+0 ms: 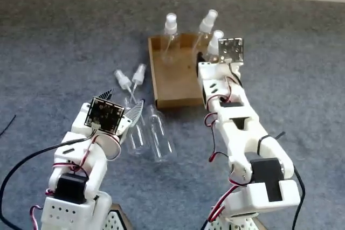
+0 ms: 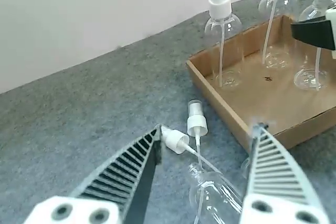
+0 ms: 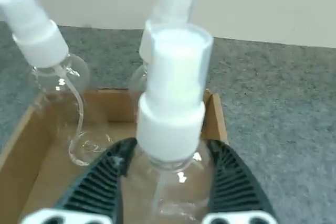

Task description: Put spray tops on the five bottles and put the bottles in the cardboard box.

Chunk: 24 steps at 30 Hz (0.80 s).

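Setting the third bottle (image 3: pixel 169 192) into the box (image 1: pixel 178 85), I judge; my right hand (image 3: pixel 169 157) is opening to let it go. My left hand (image 2: pixel 207 128), fingers apart, hangs over two bottles (image 1: pixel 159 133) lying on the carpet (image 1: pixel 64 52) near spray tops (image 2: pixel 197 121); next I must grip one.

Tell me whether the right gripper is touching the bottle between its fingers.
Touching: the right wrist view shows the right gripper still against the bottle.
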### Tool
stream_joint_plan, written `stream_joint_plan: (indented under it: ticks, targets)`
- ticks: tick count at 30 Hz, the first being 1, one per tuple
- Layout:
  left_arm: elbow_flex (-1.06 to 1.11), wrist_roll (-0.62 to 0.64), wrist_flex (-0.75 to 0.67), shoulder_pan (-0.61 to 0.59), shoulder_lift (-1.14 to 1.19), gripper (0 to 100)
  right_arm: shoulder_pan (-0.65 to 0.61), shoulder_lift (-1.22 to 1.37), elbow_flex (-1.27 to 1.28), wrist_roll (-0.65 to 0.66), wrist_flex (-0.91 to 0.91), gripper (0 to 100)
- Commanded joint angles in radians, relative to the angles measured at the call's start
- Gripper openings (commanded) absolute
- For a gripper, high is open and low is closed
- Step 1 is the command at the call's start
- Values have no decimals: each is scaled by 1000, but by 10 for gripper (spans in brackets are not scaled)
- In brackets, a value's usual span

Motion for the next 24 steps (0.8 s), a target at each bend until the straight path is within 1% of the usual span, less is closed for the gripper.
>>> stream_joint_plan:
  ticks: [1, 7, 12, 15, 21, 24]
  targets:
    - [-7, -5, -29, -16, -1, 252, 13, -8, -15, 11, -15, 166]
    - [-7, -5, -29, -16, -1, 252, 4, -10, -15, 11, -7, 209]
    - [-7, -5, -29, -18, -1, 252, -4, -8, -81, 11, 136, 303]
    - [-7, -5, -28, -18, -1, 252, -4, -8, -127, 11, 186, 344]
    - [-7, -5, -28, -18, -1, 252, -2, -18, -174, 9, 222, 351]
    - [-7, -5, -28, -18, -1, 252, -2, -81, -183, 9, 260, 351]
